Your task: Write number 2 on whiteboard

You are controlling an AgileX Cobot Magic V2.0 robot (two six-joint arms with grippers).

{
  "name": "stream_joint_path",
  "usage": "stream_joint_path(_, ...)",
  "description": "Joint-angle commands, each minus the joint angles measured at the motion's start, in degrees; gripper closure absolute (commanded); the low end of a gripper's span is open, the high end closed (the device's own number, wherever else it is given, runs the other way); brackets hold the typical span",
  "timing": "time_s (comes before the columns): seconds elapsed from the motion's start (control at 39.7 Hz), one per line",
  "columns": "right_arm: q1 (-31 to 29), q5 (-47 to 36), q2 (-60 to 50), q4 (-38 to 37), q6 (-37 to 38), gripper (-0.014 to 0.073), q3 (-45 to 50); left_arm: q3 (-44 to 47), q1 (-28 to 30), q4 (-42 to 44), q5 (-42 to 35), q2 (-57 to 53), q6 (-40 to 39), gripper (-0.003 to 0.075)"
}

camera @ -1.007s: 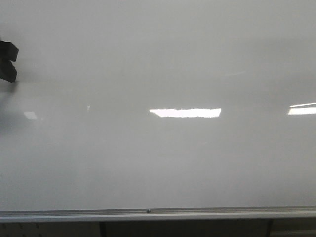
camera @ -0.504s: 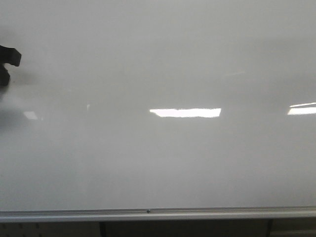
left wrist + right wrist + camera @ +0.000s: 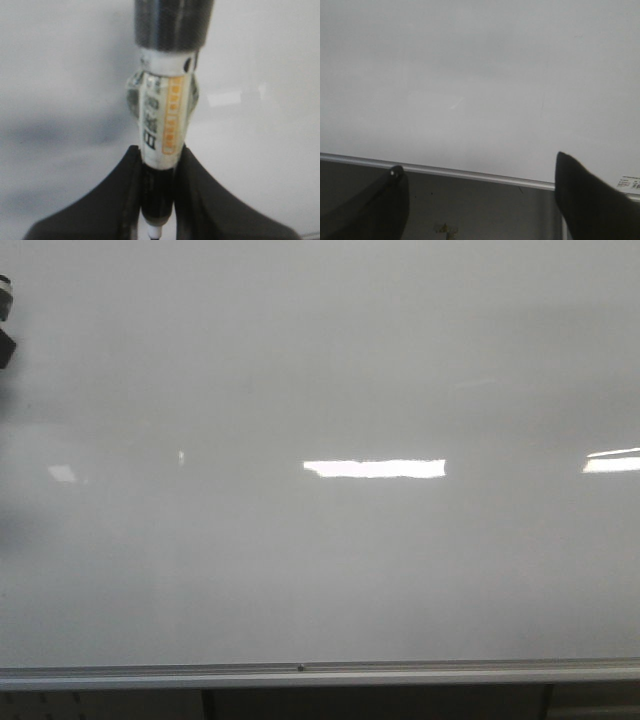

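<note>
- Presently, the whiteboard (image 3: 330, 360) fills nearly all of the front view; its silver-grey rail (image 3: 320, 674) runs along the lower edge, and bright rectangular reflections lie across the middle.
- No drawn digit can be made out on the board surface in any view; the number 2 is not visible.
- Left end effector (image 3: 159, 165): clamped on a marker (image 3: 165, 125). In the left wrist view, both dark fingers (image 3: 120, 200) press against the lower barrel of the marker.
- Marker detail: white labelled barrel with an orange strip and a dark section at the far end, which is cut off by the frame edge. Label printing is blurred and cannot be read. A small white end shows between the fingers at the frame edge.
- In the front view, only a small dark fragment (image 3: 5, 335) appears at the far left edge, against the upper part of the board; most of it is cut off, so whether it touches the board cannot be told.
- Right end effector (image 3: 480, 200): fingers well apart, holding nothing. Both dark fingertips (image 3: 585, 200) are partly cut off by the frame.
- In the right wrist view, the left fingertip sits below the board rail (image 3: 470, 173), before a dark area under the board; the right one reaches above the rail. A small label at the edge is too small to read.
</note>
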Motion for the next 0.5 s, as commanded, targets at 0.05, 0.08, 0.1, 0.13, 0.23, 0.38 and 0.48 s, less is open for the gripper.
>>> stream_joint_path(0.05,2.1,4.3,3.1,3.0,-5.1,-0.0020,-6.9,-2.7,-3.1,-0.5,7.4,-8.4,6.1,0.0677)
stream_joint_path(0.08,2.6,5.5,3.7,3.5,-6.0,-0.0020,-7.5,-3.3,-3.7,-0.7,9.7,-9.4,7.4,0.0677)
stream_joint_path(0.1,3.1,6.3,4.0,4.0,-6.8,-0.0020,-8.1,-3.8,-4.4,-0.7,11.4,-9.8,8.3,0.0677)
stream_joint_path(0.13,3.8,7.1,4.7,4.6,-7.9,-0.0020,-8.9,-4.4,-5.3,-0.7,13.1,-10.7,9.4,0.0677)
stream_joint_path(0.23,6.9,10.4,6.7,6.1,-11.6,-0.0020,-11.4,-7.8,-8.8,-2.3,23.3,-12.7,17.0,0.0677)
stream_joint_path(0.38,12.6,14.1,9.4,6.9,-16.1,-0.0020,-14.9,-12.0,-13.1,-11.3,34.5,-13.1,27.7,0.0677)
stream_joint_path(0.48,16.6,16.4,10.9,6.9,-20.2,-0.0020,-16.5,-13.4,-15.7,-18.3,38.7,-13.1,35.5,0.0677)
